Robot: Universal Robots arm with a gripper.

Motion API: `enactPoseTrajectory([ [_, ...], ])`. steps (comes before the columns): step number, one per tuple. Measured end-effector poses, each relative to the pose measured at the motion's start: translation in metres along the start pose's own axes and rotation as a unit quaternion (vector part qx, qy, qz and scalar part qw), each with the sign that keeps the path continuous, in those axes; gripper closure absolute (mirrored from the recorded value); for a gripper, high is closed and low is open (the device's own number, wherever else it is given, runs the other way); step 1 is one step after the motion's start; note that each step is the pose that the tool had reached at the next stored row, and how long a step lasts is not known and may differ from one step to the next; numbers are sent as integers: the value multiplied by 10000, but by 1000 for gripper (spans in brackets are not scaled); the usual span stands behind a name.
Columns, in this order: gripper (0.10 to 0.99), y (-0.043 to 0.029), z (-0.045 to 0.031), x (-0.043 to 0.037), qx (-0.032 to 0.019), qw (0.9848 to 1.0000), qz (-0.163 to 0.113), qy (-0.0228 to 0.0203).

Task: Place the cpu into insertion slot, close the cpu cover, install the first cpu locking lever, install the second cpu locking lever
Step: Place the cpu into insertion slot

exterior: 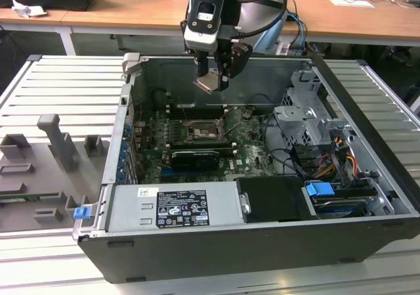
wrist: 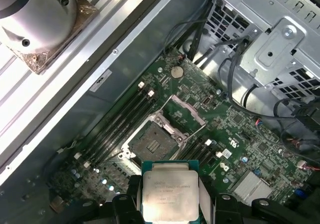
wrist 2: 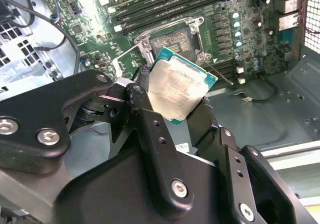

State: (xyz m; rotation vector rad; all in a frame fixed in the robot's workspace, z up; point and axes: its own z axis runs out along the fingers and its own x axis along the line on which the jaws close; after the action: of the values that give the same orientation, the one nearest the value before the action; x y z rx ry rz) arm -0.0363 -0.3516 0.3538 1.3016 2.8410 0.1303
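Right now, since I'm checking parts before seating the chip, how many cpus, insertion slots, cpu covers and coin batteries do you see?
cpu: 1, held in the hand
insertion slot: 1
cpu cover: 1, raised open
coin battery: 1
Total: 4

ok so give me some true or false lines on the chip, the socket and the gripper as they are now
1. The gripper grips the chip by its edges. True.
2. The chip is seated in the socket. False: it is held in the air above the board, and the socket is empty.
3. The cover is shut over the socket. False: it is swung open beside the socket.
4. Long memory slots run alongside the socket. True.
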Motion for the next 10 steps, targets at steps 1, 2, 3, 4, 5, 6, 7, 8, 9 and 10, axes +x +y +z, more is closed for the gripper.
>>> enactPoseTrajectory([
  [1,541,0,2,0,-1,10000,44,-4],
  [2,541,0,4,0,-2,10000,81,-7],
  [3,541,-1,7,0,-4,9999,150,-12],
  [4,541,-1,9,0,-5,9998,215,-17],
  [5,541,-1,13,0,-6,9996,290,-24],
  [6,541,-1,14,0,-7,9995,315,-26],
  [7,541,-1,15,0,-8,9994,340,-28],
  [8,541,-2,17,0,-8,9993,382,-31],
  [9,541,-2,19,0,-9,9992,406,-33],
  [10,541,-2,21,-1,-10,9991,430,-35],
])
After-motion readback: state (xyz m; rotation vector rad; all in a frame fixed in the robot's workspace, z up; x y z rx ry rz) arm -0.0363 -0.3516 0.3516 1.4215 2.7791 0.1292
